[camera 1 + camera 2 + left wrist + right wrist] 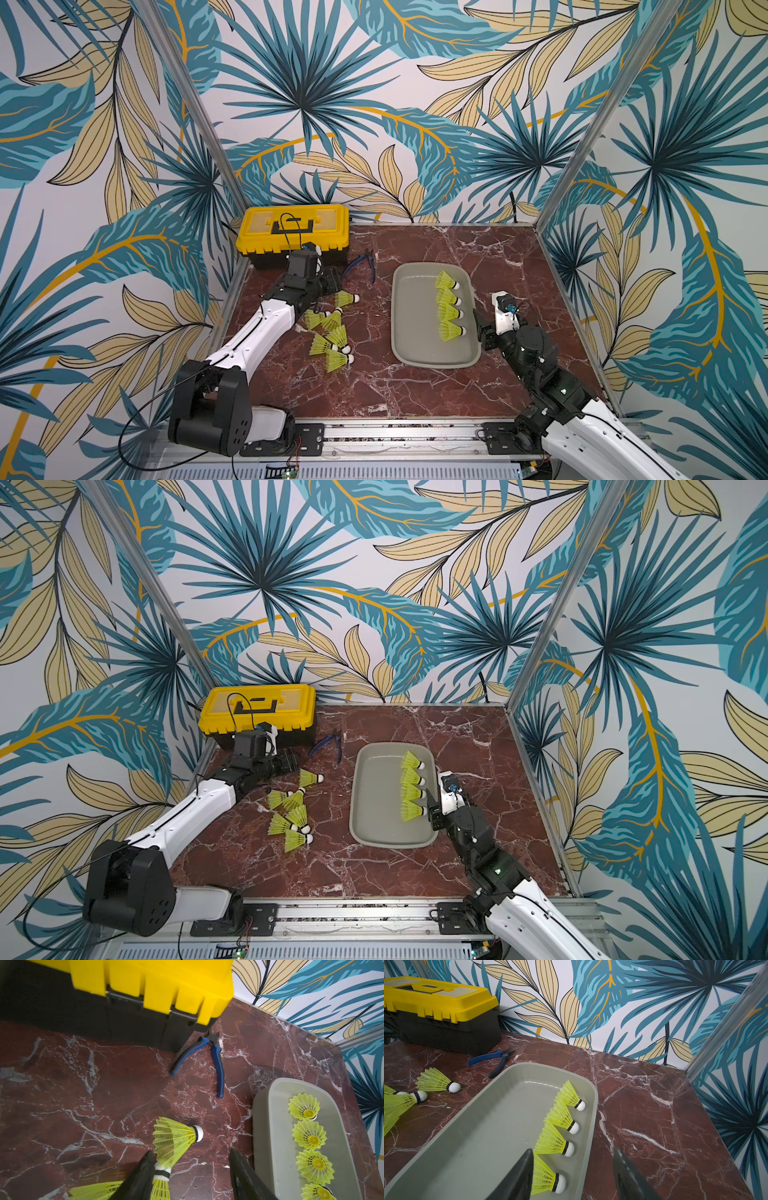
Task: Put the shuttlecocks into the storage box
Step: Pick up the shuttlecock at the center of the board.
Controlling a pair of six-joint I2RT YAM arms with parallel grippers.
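Note:
The grey storage box [415, 316] sits right of centre on the marble table. Several yellow-green shuttlecocks [446, 280] lie in a row along its right side, white tips to the right. Several more shuttlecocks [332, 322] lie loose on the table to its left. My left gripper [334, 286] is open beside the farthest loose shuttlecock [174, 1140]; in the left wrist view one finger [145, 1169] sits next to another shuttlecock's tip, and nothing is held. My right gripper [573, 1159] is open over the box's right rim, above the nearest shuttlecock [546, 1180] in the row.
A yellow-lidded black toolbox [293, 228] stands at the back left, just behind my left wrist. Blue-handled pliers [365, 262] lie between the toolbox and the storage box. Patterned walls with metal posts enclose the table on three sides.

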